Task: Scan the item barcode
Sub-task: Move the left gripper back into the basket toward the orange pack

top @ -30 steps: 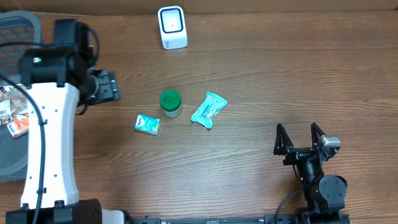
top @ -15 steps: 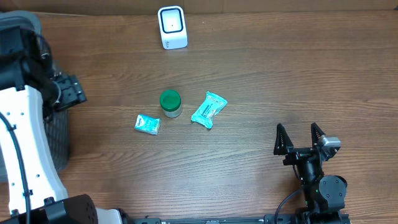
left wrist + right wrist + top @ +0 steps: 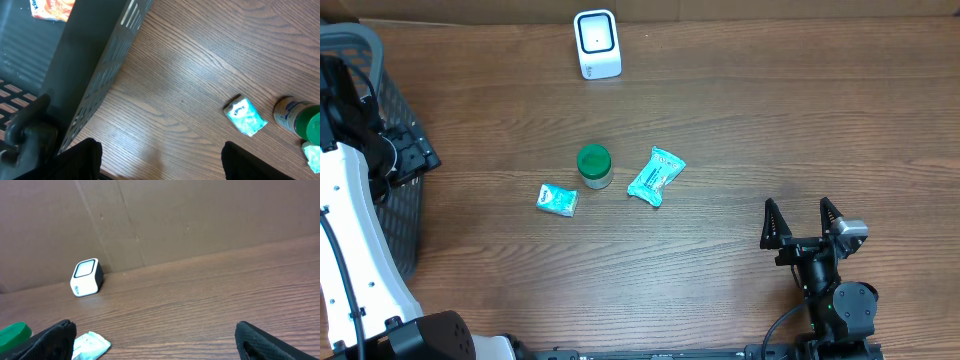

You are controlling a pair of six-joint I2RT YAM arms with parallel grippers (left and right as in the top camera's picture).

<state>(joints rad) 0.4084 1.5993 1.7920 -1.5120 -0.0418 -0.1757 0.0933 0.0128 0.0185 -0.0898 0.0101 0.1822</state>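
Note:
Three items lie mid-table: a green-lidded jar (image 3: 594, 165), a long teal packet (image 3: 656, 176) to its right and a small teal packet (image 3: 557, 200) to its lower left. The white barcode scanner (image 3: 597, 44) stands at the back edge. My left gripper (image 3: 418, 152) is open and empty at the far left, beside the basket and well away from the items. In the left wrist view the small teal packet (image 3: 246, 116) and the jar (image 3: 299, 116) lie ahead of the open gripper (image 3: 162, 165). My right gripper (image 3: 802, 222) rests open and empty at the front right.
A dark slotted basket (image 3: 382, 215) stands at the table's left edge, its wall (image 3: 95, 65) close to my left fingers, with an orange packet (image 3: 52, 7) inside. A brown cardboard wall (image 3: 200, 215) backs the table behind the scanner (image 3: 86, 277).
My left arm has swung left, away from the items and toward the basket, its gripper staying open. The right arm and the items have not moved.

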